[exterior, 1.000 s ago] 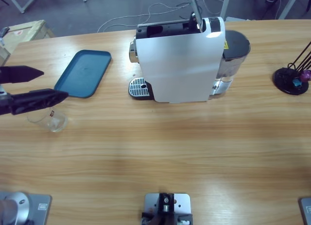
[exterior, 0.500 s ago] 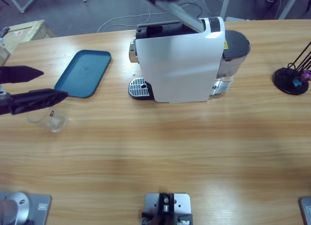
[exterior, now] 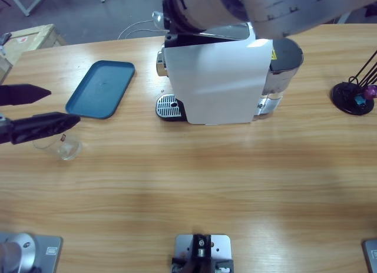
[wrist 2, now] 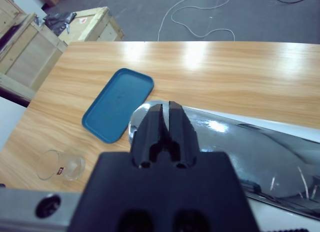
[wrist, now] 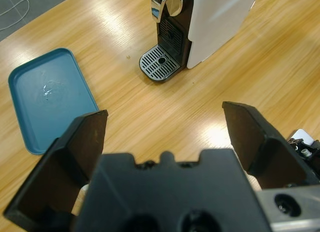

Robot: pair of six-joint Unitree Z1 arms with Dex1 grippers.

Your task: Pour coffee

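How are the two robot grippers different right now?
The left gripper has its jaws spread wide apart, low beside the glass near the blue tray. The right gripper has its jaws pressed together, up over the coffee machine at its shiny lever. The left one holds nothing. Both have two black jaws.

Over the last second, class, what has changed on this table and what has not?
The right arm swung in over the coffee machine, pressing its silver lever down flat. The left gripper barely shifted, open beside the glass. Glass, blue tray and capsule stand stayed put.
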